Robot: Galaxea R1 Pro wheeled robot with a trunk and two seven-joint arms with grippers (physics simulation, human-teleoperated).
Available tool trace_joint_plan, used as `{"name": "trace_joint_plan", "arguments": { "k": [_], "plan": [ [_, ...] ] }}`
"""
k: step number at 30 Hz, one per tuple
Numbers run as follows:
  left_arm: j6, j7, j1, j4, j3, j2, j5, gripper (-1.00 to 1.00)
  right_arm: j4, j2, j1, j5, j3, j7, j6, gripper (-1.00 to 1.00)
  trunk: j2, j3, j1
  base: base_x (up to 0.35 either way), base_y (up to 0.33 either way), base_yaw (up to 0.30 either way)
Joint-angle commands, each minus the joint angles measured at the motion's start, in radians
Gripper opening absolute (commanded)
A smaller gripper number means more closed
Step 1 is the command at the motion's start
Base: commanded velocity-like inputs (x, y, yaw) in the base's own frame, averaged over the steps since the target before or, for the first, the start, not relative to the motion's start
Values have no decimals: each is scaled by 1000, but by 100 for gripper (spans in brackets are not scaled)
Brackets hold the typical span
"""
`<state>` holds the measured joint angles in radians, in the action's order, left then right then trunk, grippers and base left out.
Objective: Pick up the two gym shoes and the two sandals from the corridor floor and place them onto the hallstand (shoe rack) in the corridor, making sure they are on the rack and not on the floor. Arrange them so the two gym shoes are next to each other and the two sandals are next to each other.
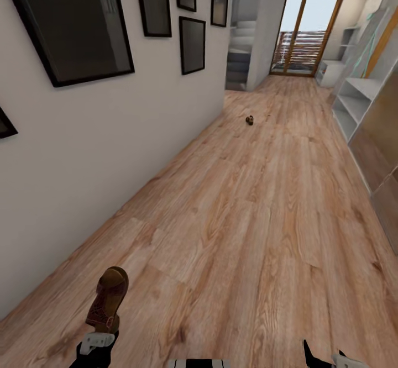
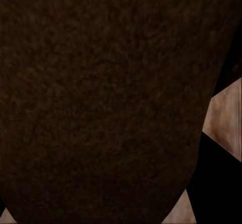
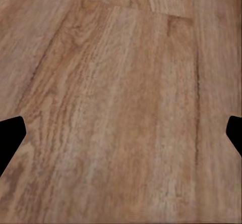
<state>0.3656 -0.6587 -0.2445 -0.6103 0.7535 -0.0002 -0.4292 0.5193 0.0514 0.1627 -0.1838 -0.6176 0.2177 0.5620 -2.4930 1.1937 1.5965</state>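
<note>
Corridor floor (image 1: 265, 235): light brown wood-grain planks run the length of the passage, bare but for a small brown sandal between the robot and the far door. The right wrist view looks down on the same planking (image 3: 121, 103).

White wall (image 1: 110, 136): bounds the corridor on the left and carries several black-framed pictures (image 1: 72, 20). Their contents are dark and cannot be made out.

Hallstand (image 1: 359, 97): pale shelving along the right side, cut off by the picture edge; which shelves are occupied cannot be told at this range. Brown panels stand nearer along the same side.

Far end: a glazed door (image 1: 304, 31) with a wooden frame, and grey stairs (image 1: 240, 58) to its left.

Sandal in hand (image 1: 108, 299): brown, strapped, standing upright off the floor at the lower left, its lower end at the left gripper (image 1: 98, 339). In the left wrist view its dark brown surface (image 2: 101, 103) lies right against the camera, with only slivers of floor at the edges. The left claw is closed on this sandal, but the fingers themselves are mostly hidden by it.

Second sandal (image 1: 250, 120): a small brown object lying on the floor far down the corridor, well apart from the hallstand; detail is too small to read.

Right gripper (image 1: 323, 359): cut off at the bottom edge. In the right wrist view its dark fingertips (image 3: 10, 138) sit at opposite edges, spread wide, with nothing between them.
</note>
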Motion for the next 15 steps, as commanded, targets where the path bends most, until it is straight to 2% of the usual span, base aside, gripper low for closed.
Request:
{"name": "trace_joint_plan", "arguments": {
  "k": [1, 15],
  "plan": [
    [6, -5, -1, 0, 7, -1, -10, -100, -1, -1, 1, -9, -8, 6, 4, 100, 7, -3, -4, 0, 0, -287],
    [6, -5, -1, 0, 6, -1, -10, -100, -1, -1, 1, -9, -8, 8, 4, 100, 105, -55, -58, 0, 0, -287]
  ]
}}
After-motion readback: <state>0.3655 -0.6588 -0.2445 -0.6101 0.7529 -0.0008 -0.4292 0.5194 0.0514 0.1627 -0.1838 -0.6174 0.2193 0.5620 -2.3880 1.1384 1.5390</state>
